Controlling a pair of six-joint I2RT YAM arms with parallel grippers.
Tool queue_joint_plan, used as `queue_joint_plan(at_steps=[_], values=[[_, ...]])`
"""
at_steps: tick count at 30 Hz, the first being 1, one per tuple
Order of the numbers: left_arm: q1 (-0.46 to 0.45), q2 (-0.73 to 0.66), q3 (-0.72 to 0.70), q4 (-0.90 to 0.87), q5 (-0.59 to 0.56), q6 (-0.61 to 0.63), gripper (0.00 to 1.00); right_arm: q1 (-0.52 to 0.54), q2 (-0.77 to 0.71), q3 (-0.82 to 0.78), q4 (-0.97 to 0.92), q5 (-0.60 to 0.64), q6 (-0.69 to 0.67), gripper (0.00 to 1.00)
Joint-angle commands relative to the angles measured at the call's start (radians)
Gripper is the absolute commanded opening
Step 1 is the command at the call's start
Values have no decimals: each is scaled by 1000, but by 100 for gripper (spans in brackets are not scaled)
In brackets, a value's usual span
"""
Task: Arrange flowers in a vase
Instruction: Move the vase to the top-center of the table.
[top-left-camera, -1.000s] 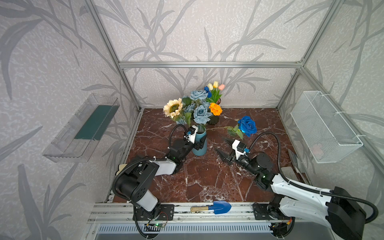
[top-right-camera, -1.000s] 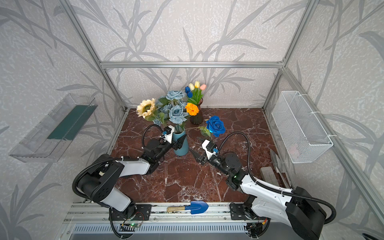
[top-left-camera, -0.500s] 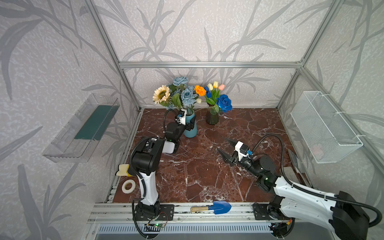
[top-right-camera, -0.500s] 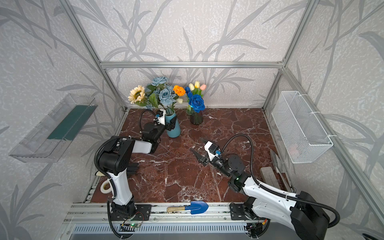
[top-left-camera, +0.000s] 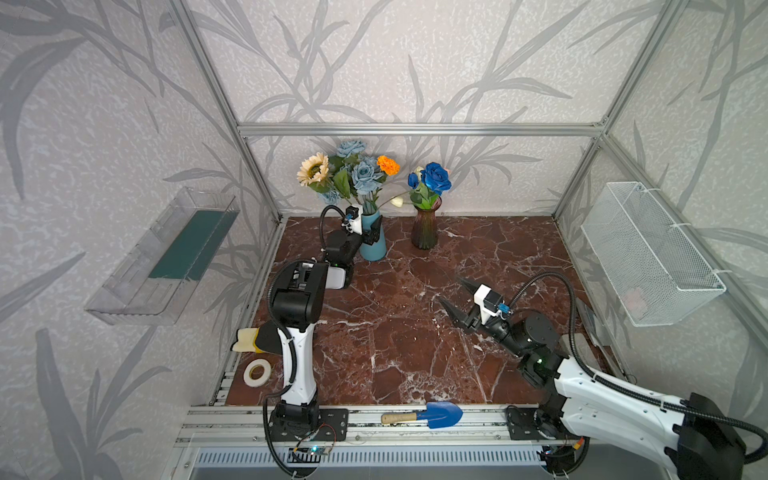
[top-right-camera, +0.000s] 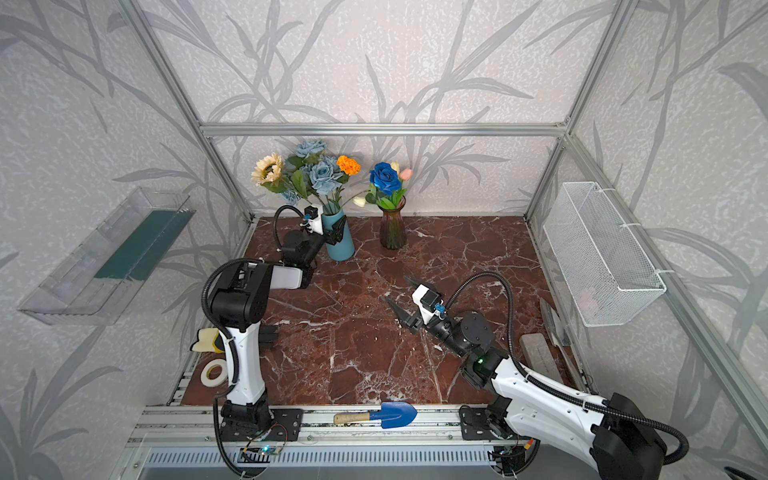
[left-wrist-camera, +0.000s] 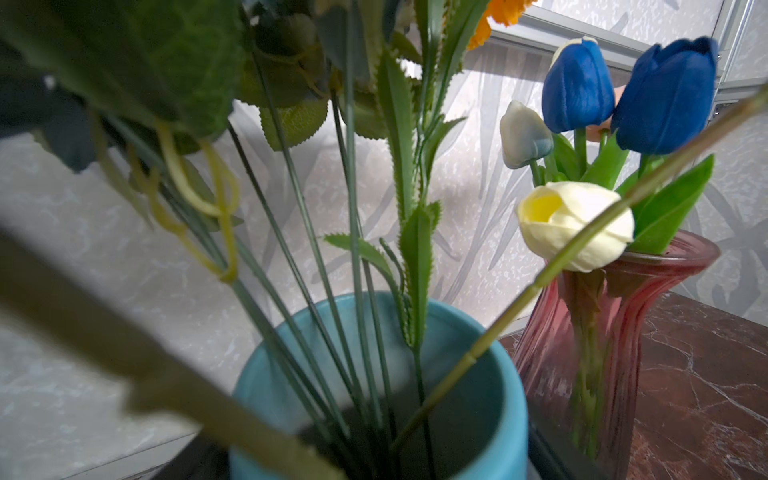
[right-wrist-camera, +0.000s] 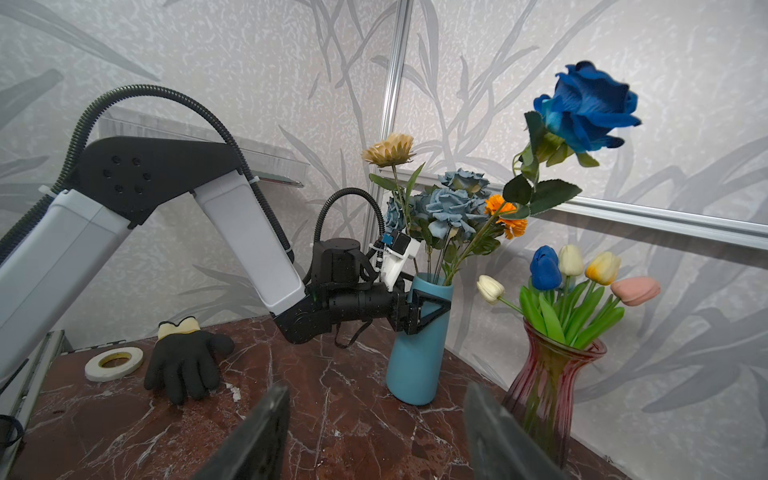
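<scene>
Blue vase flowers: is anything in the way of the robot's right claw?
Nothing visible. Only bare table lies between the open right gripper and the flowers; the left gripper clasps the blue vase below them.

Blue trowel (top-left-camera: 440, 414) on front rail; tape roll (right-wrist-camera: 112, 375) beside glove (right-wrist-camera: 185, 365).

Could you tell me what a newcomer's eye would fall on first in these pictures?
The deep blue rose towers out of the teal vase at the back of the marble floor, with the left gripper clasped around that vase. Beside it a red glass vase holds tulips, and the right gripper hangs open mid-floor.
</scene>
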Motion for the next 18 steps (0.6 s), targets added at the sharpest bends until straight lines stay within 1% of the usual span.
queue_joint_plan(at_steps=[1,4,6,9,10,12,13,14,15,16,17,18], values=[[0,16,60,72,36,-28,0,5,10,2,12,10,-3,67],[1,27,68,72,22,-19,0,6,10,5,7,9,-1,67],[3,27,64,73,19,-13,4,6,4,7,-3,7,-2,67],[2,30,64,71,14,-3,3,6,2,8,-7,9,-7,67],[4,30,62,73,17,-5,0,5,3,10,-9,9,-9,67],[4,28,53,92,22,-9,0,6,7,14,-9,6,-9,67],[4,27,47,101,22,-14,2,5,10,15,-9,7,-9,67],[4,27,43,112,18,-19,17,6,13,16,-9,6,-7,67],[4,28,36,131,18,-25,27,6,15,18,-7,5,-7,67],[3,30,27,147,19,-24,29,6,17,19,-7,2,-6,67],[4,29,23,154,16,-26,33,6,20,19,-5,-1,-6,67],[4,27,20,155,17,-26,45,6,22,21,-4,0,-6,67]])
